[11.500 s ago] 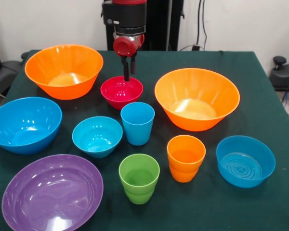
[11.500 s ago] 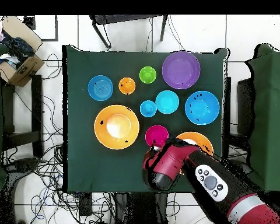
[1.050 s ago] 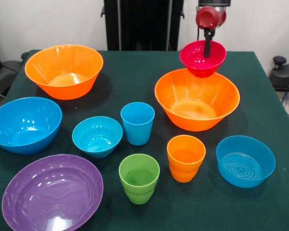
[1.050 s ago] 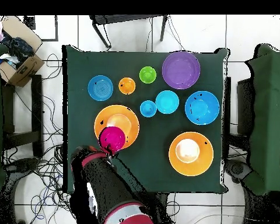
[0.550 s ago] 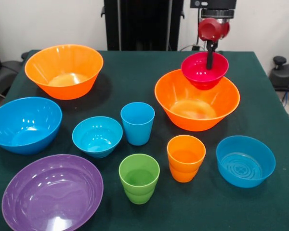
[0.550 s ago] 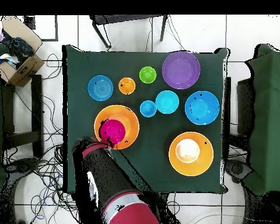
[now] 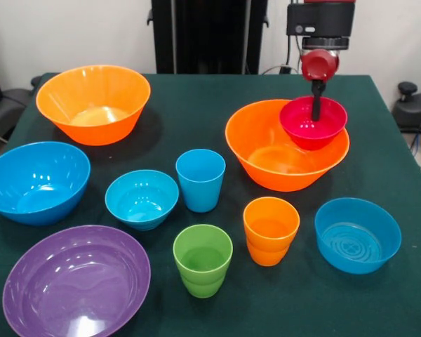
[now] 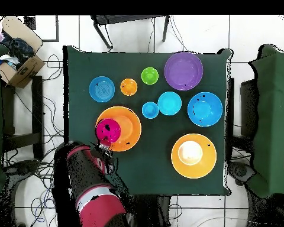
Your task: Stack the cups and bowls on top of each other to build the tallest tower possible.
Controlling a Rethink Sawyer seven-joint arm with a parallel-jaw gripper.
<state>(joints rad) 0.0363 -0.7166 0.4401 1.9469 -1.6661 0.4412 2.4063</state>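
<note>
My gripper [image 7: 316,105] hangs over the table's far right and is shut on the far rim of the small red bowl [image 7: 312,126], one dark finger inside it. The red bowl sits tilted at the far right rim of a large orange bowl [image 7: 256,158]; from overhead the red bowl [image 8: 108,130] overlaps that orange bowl [image 8: 128,125]. The blue cup [image 7: 200,180], green cup [image 7: 203,260] and orange cup [image 7: 270,229] stand upright and apart in the middle.
A second large orange bowl [image 7: 91,105] stands far left. The large blue bowl [image 7: 35,181], a smaller blue bowl [image 7: 141,199] and the purple bowl [image 7: 76,281] are at the left. Another small blue bowl [image 7: 357,234] is near right.
</note>
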